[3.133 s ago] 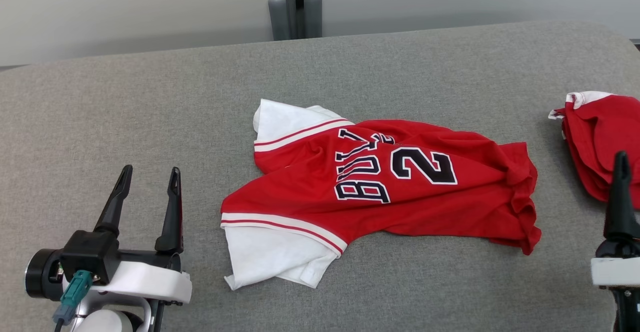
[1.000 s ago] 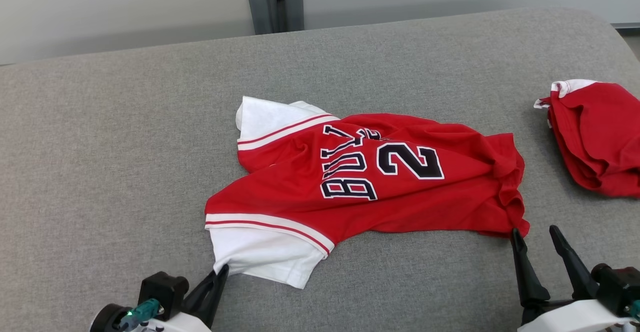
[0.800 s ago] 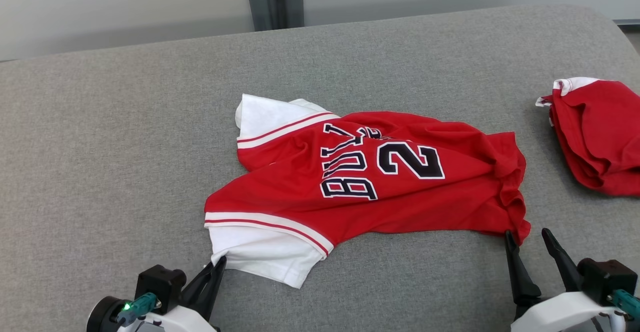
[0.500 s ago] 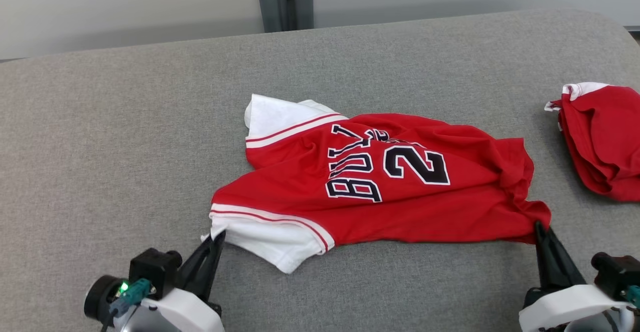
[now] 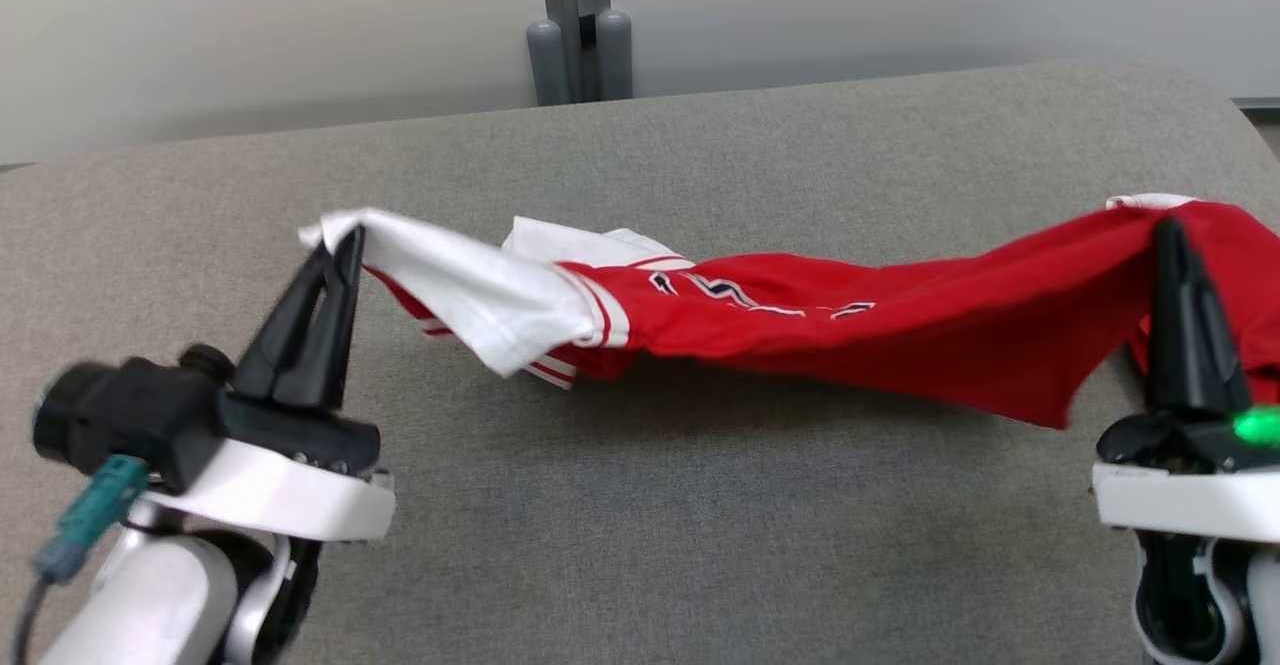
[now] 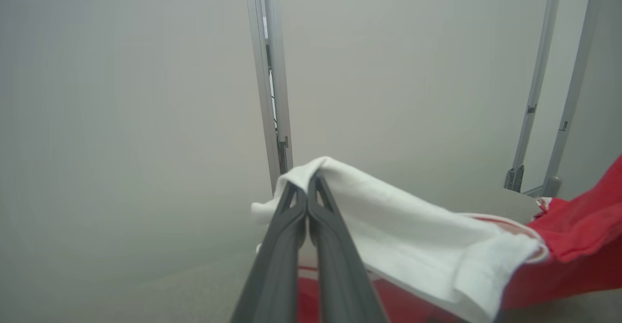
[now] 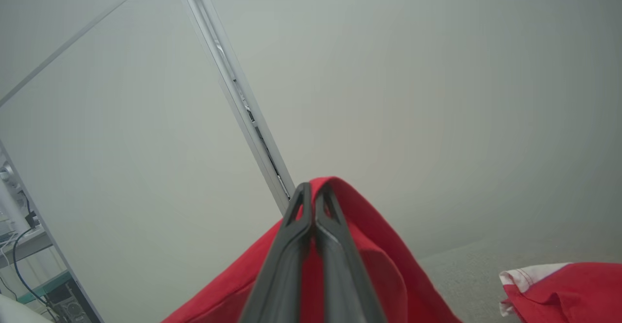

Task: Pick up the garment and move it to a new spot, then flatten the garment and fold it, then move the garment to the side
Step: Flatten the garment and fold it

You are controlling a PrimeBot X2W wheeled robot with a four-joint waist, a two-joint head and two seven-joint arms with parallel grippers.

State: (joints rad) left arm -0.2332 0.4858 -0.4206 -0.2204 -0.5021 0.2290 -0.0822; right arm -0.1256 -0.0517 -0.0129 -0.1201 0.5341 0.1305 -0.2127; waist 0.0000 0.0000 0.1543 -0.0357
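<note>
1. Found garment (image 5: pixel 800 330) (red jersey, white sleeves) strung between both arms above grey table (image 5: pixel 640 525), well off the surface at both ends, sagging mid-span. Couldn't tell whether lowest fold touched table.
2. Saw L gripper (image 5: pixel 348 237) at left of head view, tips up, fingers pinched together on edge of white sleeve (image 5: pixel 470 290). Same in L wrist view: fingers flush together, white cloth folded over the tips.
3. Saw R gripper (image 5: pixel 1165 230) at right of head view, upright, fingers clamped together on red corner of garment. In R wrist view, red cloth draped over tips, hanging down both sides.
4. Noted 2nd white sleeve (image 5: pixel 585 243) farther back, near garment's mid. Dark lettering (image 5: pixel 760 300) on top fold, foreshortened, not readable.
5. Spotted 2nd red garment (image 7: pixel 568 289) w/ white trim lying on table near R gripper, apart from it in R wrist view; partly hidden behind held cloth in head view.
6. Noted grey post (image 5: pixel 580 35) at far table edge, approx centre, pale wall (image 5: pixel 250 35) behind.
</note>
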